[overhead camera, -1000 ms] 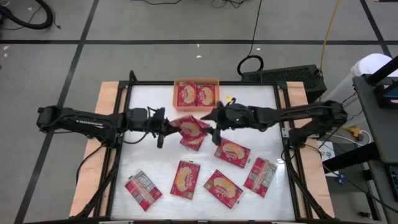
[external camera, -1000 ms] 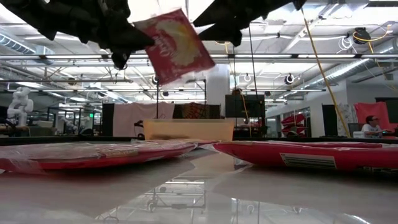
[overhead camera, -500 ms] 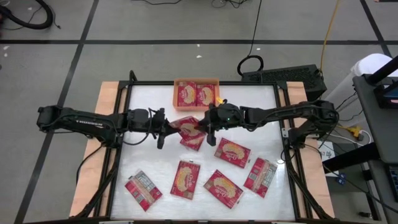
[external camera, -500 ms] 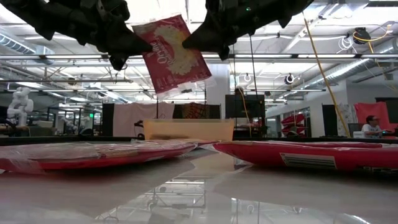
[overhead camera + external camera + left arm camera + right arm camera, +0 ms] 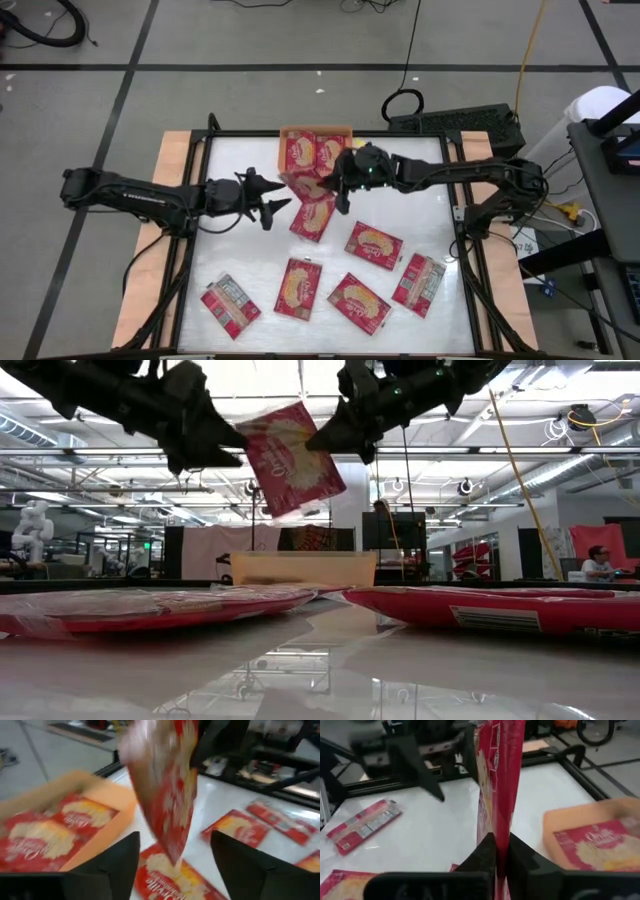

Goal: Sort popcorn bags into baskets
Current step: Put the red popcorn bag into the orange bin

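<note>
Hanging edge-down in the air above the desk, the held popcorn bag is drooping only a little from the one edge where it is being pinched, so it is likely light and thin, a flat foil packet with some stiffness across its width but free to swing and twist. Its glossy skin is probably slippery; taking it by a sealed edge or corner looks safer than by the flat face, and a hard squeeze on the middle is likely to crush what is inside. The right pincer is clenching on the packet's edge, fingers pressed flat against both faces. The left pincer is standing released, its fingers spread on either side of the bag without touching it, just beside it over the desk's middle. The orange basket is sitting near the far edge, just beyond the hanging bag, with two packets already lying side by side in it. Another packet is lying directly below, and five more are lying scattered flat across the near half of the desk.
</note>
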`<state>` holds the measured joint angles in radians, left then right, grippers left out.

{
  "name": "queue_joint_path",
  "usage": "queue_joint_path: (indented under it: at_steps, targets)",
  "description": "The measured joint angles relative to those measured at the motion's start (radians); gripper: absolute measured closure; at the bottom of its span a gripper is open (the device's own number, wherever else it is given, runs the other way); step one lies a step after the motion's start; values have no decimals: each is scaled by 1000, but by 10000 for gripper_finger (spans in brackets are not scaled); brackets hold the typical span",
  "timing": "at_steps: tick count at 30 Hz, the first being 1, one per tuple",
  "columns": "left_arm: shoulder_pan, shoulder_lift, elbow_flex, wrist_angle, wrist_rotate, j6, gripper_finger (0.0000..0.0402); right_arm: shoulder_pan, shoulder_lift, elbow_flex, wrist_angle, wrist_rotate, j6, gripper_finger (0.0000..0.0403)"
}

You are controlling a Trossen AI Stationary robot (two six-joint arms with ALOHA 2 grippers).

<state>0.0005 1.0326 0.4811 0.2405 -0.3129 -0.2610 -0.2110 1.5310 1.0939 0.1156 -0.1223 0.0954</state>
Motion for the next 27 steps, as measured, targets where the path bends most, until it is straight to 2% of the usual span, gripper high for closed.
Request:
queue_joint_path:
  at_steps: [4, 9, 18, 27]
  targets:
    - [-7, 31, -26, -2, -63, -93, 129, -86, -17, 0, -15, -39, 6, 391]
    - [-40, 114, -69, 120, -74, -173, 132, -205, -21, 0, -6, -39, 24, 391]
    - [-105, 291, -76, 450, -80, -115, 154, -398, 34, 0, 104, -38, 160, 391]
    - [-121, 336, -75, 523, -81, -111, 158, -450, 161, 0, 120, -62, 258, 391]
